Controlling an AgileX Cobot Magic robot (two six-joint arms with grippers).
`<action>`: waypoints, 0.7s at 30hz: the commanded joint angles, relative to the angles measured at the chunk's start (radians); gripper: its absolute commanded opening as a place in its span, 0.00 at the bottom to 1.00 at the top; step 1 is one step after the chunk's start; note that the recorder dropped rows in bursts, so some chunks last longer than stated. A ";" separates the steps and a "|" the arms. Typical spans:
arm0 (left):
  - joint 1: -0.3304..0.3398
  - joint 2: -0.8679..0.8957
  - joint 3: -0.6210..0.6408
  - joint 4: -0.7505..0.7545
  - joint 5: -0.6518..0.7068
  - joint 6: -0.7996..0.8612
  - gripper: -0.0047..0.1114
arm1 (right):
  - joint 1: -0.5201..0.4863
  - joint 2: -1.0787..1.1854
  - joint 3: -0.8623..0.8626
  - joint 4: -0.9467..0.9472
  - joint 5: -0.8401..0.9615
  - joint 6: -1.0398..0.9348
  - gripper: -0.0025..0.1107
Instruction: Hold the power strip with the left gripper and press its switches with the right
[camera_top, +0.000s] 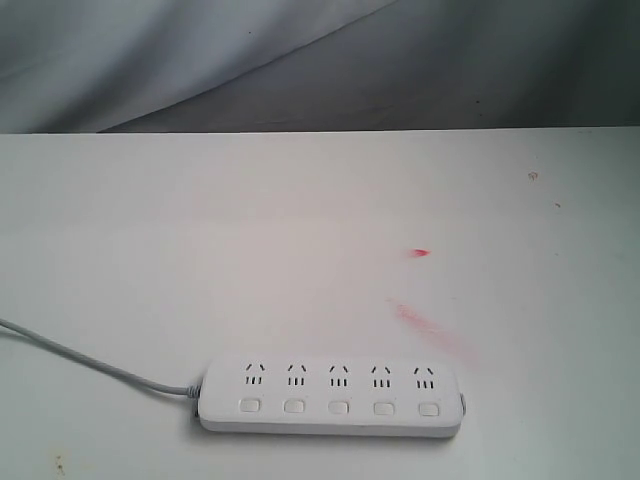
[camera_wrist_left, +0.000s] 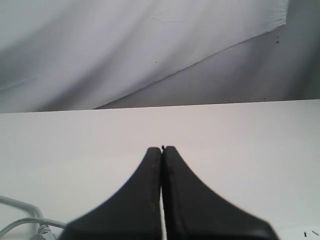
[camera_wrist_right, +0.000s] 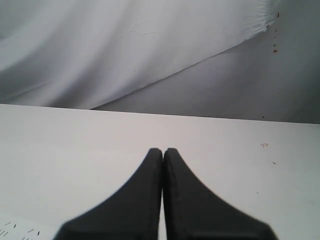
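Nothing of the task looks started: the power strip (camera_top: 331, 394) lies flat and untouched on the near side of the table (camera_top: 300, 220), its cord (camera_top: 90, 362) trailing left, so holding it and pressing the five switches (camera_top: 339, 407) are both left to do. The left gripper (camera_wrist_left: 162, 150) and the right gripper (camera_wrist_right: 163, 151) each hang above the table, jaws closed on nothing. The table is plain white with a red smear (camera_top: 432, 330) behind the strip's right end, and a creased grey cloth (camera_top: 200, 60) hangs behind.

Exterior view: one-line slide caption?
White five-socket power strip lies flat on the white table, grey cord trailing off left.
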 joint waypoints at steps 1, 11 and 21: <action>0.014 -0.005 0.004 -0.009 -0.006 -0.026 0.04 | -0.007 -0.005 0.003 -0.009 -0.005 0.000 0.02; 0.066 -0.005 0.004 -0.008 -0.006 -0.077 0.04 | -0.007 -0.005 0.003 -0.009 -0.005 0.000 0.02; 0.066 -0.005 0.004 -0.011 -0.006 -0.077 0.04 | -0.007 -0.005 0.003 -0.009 -0.005 0.000 0.02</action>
